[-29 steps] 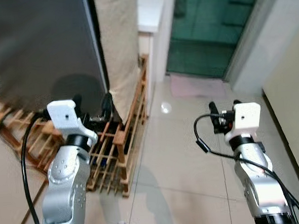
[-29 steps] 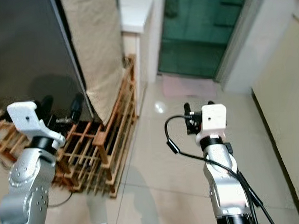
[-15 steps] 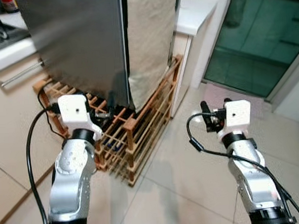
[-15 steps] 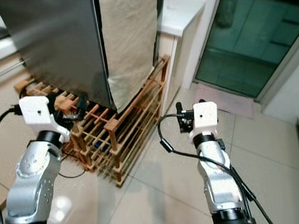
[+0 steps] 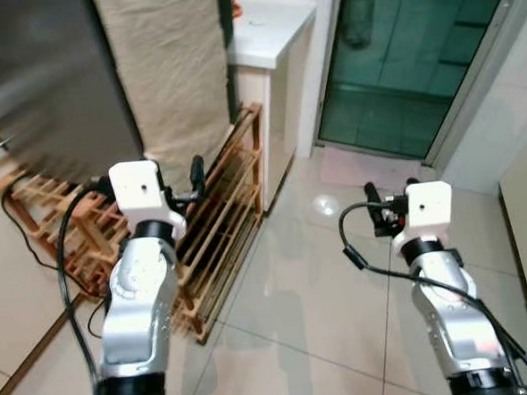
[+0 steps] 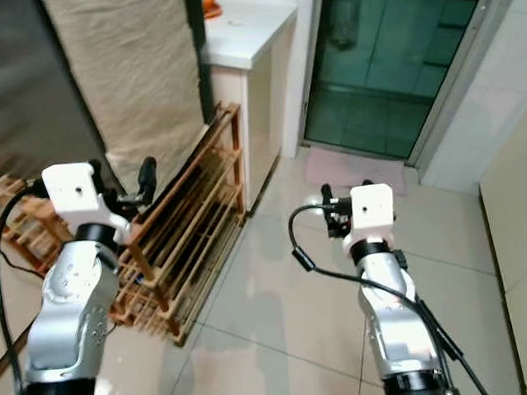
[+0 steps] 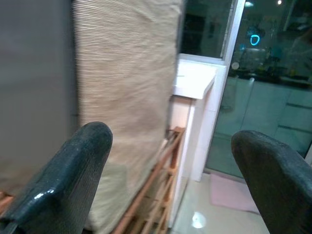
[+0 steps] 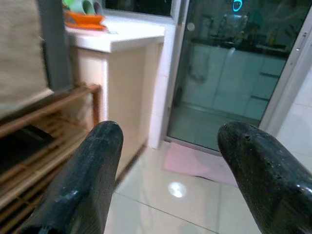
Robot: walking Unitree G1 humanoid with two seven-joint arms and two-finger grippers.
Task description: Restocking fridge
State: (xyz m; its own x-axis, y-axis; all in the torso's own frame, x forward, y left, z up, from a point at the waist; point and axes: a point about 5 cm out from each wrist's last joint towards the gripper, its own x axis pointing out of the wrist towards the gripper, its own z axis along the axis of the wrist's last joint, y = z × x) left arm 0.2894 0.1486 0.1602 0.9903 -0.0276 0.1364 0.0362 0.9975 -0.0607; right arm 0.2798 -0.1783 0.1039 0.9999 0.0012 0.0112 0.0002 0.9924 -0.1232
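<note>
We are holding both claws raised and empty, fingers spread: the left claw (image 7: 168, 161) beside the low wooden slatted rack (image 5: 213, 227), the right claw (image 8: 168, 161) over the glossy tiled floor (image 5: 314, 293). The tall grey steel fridge (image 5: 32, 77), draped with a beige woven cloth (image 5: 171, 69), is standing on that rack at our left.

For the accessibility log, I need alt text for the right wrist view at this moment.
The right gripper is open and empty, its two black fingers spread over a glossy tiled floor. Ahead stand a white counter holding an orange dish, a wooden rack and a glass door.
</note>
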